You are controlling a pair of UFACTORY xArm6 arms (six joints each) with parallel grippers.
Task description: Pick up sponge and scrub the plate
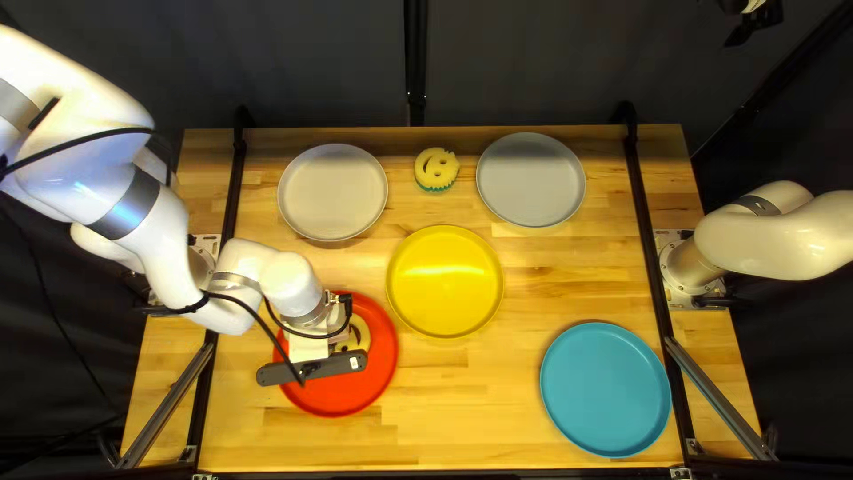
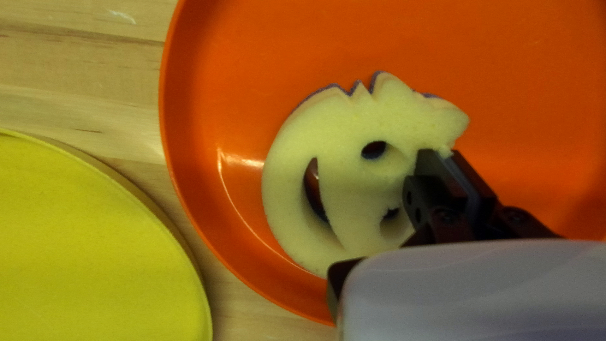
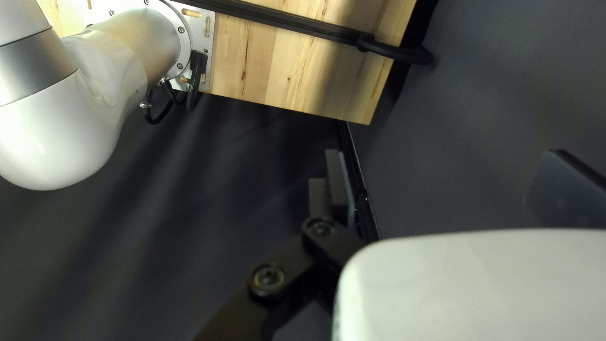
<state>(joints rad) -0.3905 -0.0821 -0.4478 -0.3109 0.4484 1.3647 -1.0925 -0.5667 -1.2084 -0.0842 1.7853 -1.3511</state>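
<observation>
Scrubbing seems to be the job now, with the smiley sponge [image 2: 353, 189] in my left gripper [image 2: 445, 153]

The picking-up part looks done. I think the next part, rubbing the red plate [image 2: 517, 69], is either starting or going on. I can't see how much has been rubbed, because no dirt or suds show. I also can't tell if the sponge is pushing on the plate or is just a tiny bit above it. What is left, I think, is to press softly and wipe all around, out to the rim.

My left gripper is pinched on the smiley sponge by its edge, near the spiky hair. Most of the sponge sticks out to one side of the fingers, toward the yellow plate [image 2: 82, 246]. It could bend or slip if I push too hard.

My right gripper [image 3: 445, 155] has its fingers wide apart and holds nothing. A spare smiley sponge [image 1: 436, 169] sits between the white plate [image 1: 333, 193] and the gray plate [image 1: 531, 180].
</observation>
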